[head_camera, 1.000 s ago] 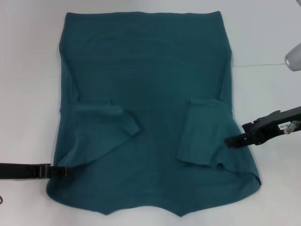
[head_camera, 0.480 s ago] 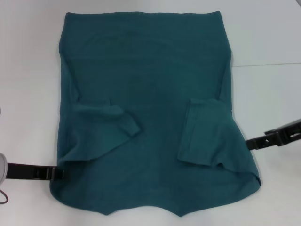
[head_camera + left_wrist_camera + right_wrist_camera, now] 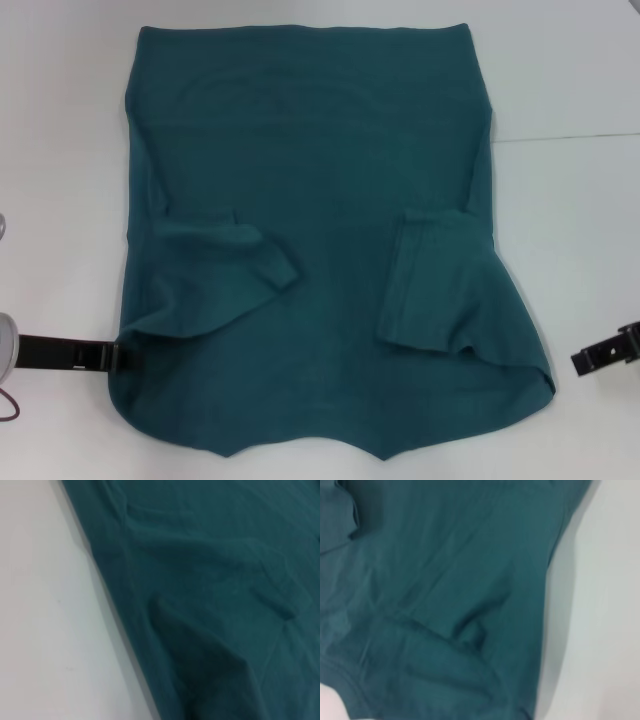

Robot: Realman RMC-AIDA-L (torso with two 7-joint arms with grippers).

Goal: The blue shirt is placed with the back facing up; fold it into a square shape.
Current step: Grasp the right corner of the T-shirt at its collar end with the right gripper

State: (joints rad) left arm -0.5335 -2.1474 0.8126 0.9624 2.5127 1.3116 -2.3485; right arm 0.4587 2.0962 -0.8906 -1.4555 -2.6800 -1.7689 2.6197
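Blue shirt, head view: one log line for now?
blue shirt: flat, sleeves folded in | left gripper: at shirt's left edge | right gripper: clear of shirt

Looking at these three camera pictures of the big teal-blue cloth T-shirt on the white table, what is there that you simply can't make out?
- Left gripper, head view: its tip meets the dark teal-blue cloth T-shirt at the edge; open or shut is unclear.
- Right gripper, head view: the picture's edge cuts it off; it is above the white table, apart from the shirt.
- Both wrist views: only cloth and table, no fingers.
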